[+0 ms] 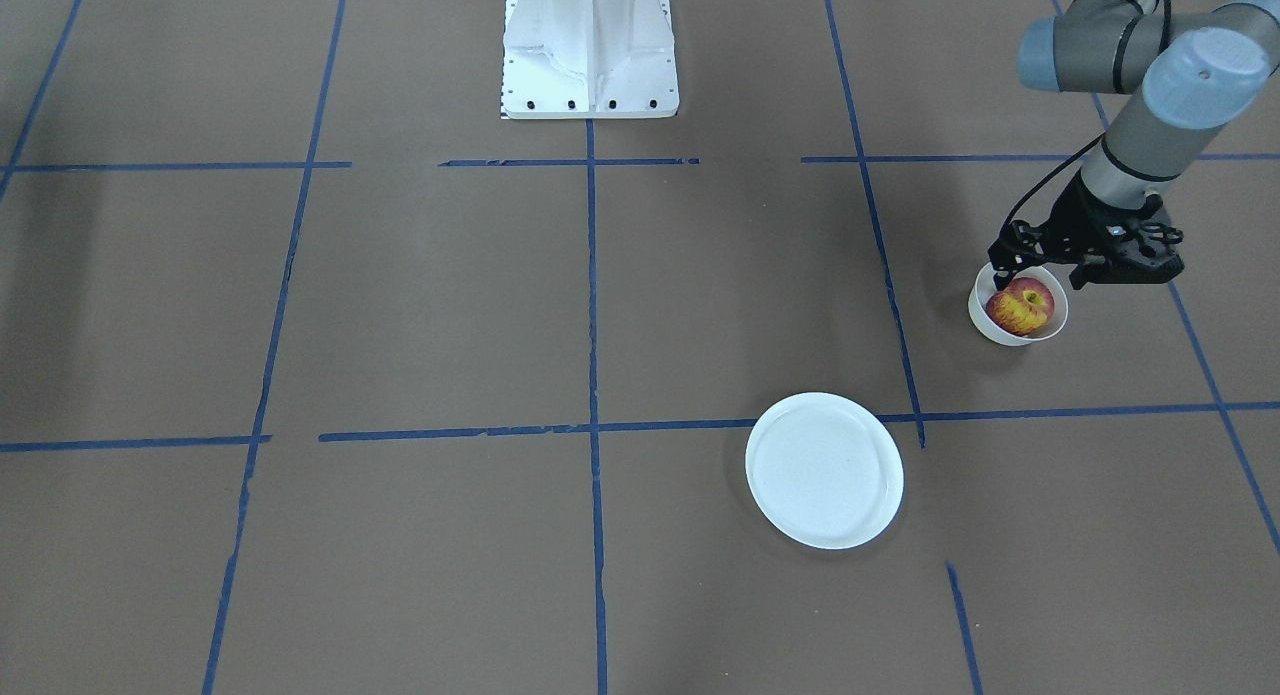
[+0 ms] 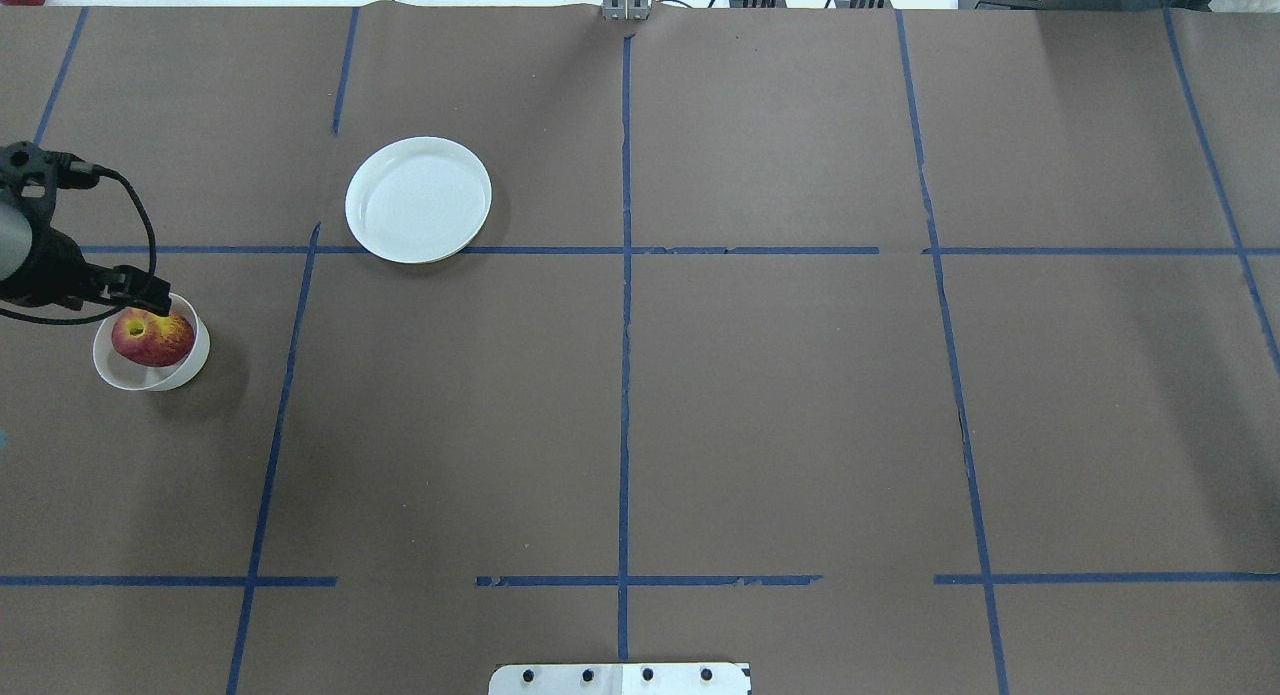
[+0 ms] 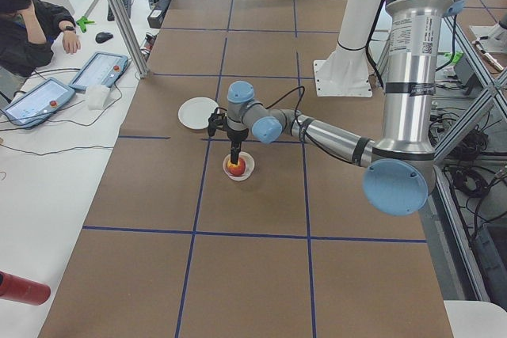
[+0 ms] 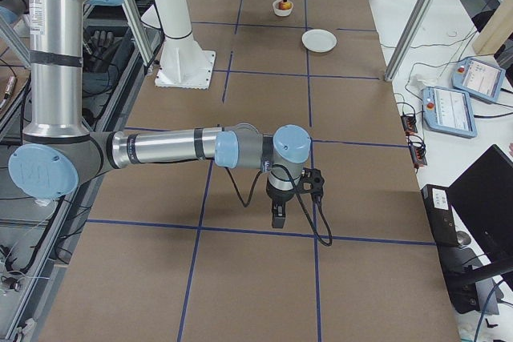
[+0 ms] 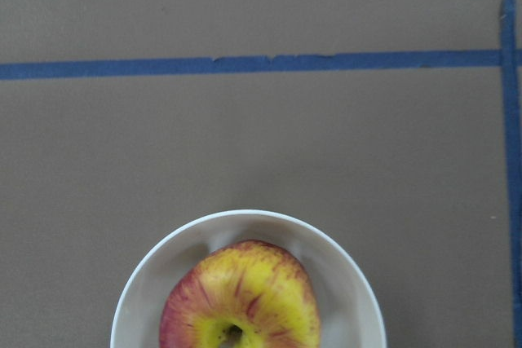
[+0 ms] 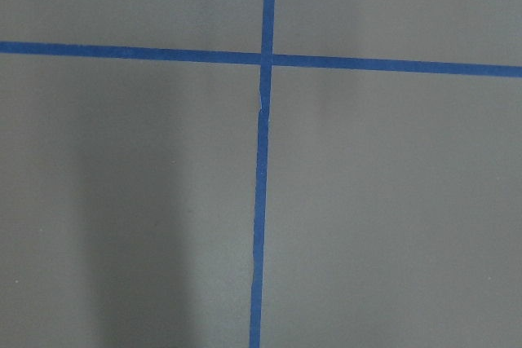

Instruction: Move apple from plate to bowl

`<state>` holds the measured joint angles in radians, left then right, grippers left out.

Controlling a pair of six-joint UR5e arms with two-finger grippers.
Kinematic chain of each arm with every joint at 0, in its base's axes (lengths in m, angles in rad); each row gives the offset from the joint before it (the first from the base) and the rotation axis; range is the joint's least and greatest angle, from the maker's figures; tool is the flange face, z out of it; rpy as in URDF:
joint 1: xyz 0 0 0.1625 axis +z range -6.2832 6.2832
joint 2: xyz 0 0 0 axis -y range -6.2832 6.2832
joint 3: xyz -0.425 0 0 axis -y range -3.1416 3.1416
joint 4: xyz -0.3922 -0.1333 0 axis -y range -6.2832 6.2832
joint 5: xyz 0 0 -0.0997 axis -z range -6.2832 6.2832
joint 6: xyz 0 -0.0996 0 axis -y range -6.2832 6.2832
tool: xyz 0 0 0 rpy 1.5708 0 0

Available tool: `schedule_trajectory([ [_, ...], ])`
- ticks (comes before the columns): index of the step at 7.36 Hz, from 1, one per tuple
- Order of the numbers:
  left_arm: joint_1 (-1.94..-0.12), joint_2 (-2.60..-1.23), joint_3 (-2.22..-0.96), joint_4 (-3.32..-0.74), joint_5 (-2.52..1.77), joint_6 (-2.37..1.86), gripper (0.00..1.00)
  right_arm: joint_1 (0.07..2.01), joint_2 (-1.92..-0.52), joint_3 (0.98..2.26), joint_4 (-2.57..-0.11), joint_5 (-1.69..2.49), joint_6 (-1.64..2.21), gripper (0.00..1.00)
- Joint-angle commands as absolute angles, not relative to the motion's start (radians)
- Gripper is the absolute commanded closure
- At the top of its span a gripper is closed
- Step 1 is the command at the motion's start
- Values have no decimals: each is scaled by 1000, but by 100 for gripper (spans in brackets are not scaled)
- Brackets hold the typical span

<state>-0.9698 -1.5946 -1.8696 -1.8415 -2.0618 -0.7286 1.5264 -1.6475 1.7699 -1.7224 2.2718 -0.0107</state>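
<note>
While the left gripper (image 2: 143, 295) hangs just above the bowl (image 1: 980, 320), its finger spacing cannot be made out. Apple (image 1: 1022, 308) rests free inside the bowl, stem dimple up, near the worktop's (image 2: 700, 425) left edge. Plate (image 1: 824, 470) lies well apart, toward the far edge. Right gripper (image 4: 278, 218) hangs toward the right end, and whether it is spread or pressed together cannot be told.

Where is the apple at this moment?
In the overhead view the apple lies inside the bowl at the far left edge, just under the left pincer, apart from the plate.
</note>
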Motion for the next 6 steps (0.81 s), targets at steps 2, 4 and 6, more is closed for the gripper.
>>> schedule_trajectory([
  [2, -1194, -1644, -1953, -1677, -2075, -437, 0, 1526, -1647, 1770, -1723, 2272, -11, 0],
  [4, -1343, -1632, -1896, -1675, -2180, -246, 0, 1526, -1647, 1770, -1723, 2272, -11, 0],
  [6, -1457, -1558, -1809, -1678, -2290, -192, 0, 1526, -1647, 1770, -1723, 2272, -11, 0],
])
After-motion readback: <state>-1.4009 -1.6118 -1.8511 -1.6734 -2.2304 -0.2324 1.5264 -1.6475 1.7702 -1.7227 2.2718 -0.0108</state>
